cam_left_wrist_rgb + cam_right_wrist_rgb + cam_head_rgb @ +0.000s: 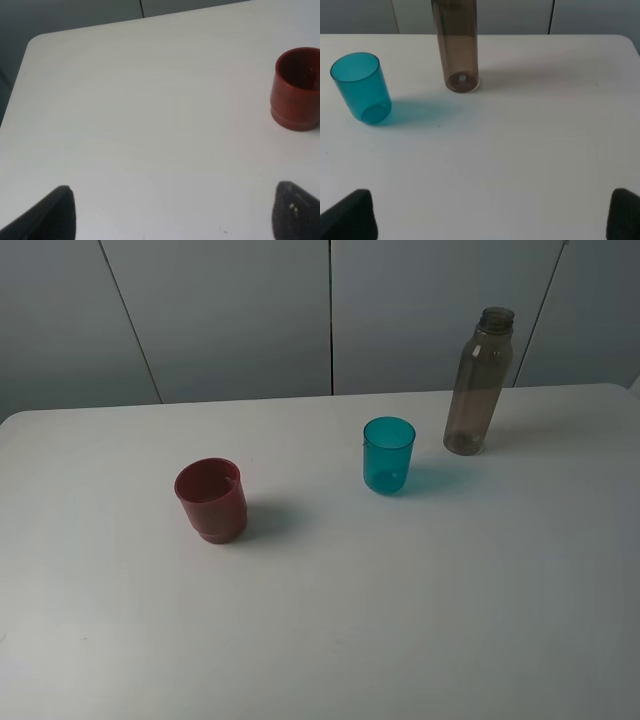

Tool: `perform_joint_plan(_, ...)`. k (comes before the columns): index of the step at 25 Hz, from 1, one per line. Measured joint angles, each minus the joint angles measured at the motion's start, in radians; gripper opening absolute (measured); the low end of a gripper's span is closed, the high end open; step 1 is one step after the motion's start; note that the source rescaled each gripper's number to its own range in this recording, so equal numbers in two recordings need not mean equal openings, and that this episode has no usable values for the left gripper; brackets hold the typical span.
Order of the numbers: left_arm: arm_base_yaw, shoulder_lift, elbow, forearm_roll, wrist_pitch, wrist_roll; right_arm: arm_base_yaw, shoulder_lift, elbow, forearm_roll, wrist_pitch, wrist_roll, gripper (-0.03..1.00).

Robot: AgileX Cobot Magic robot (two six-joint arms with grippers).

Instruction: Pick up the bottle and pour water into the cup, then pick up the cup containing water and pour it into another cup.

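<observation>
The tall smoky grey-brown bottle (479,382) stands upright at the back right of the white table (400,620), uncapped. The teal cup (388,454) stands just left of and in front of it. The dark red cup (212,499), the other cup, stands apart at the left. Neither arm shows in the exterior view. In the right wrist view the bottle (455,47) and teal cup (361,87) lie well ahead of my open right gripper (492,215). My left gripper (175,212) is open, with the red cup (297,89) ahead and off to one side.
The white table's back edge (300,400) meets grey wall panels (230,310). A rounded table corner (35,42) shows in the left wrist view.
</observation>
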Motion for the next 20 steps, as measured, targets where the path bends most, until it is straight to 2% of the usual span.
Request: perform_joint_plan(20, 0.000, 0.000, 0.000, 0.000, 0.000, 0.000, 0.000, 0.000, 0.000, 0.003, 0.000, 0.004, 1.00)
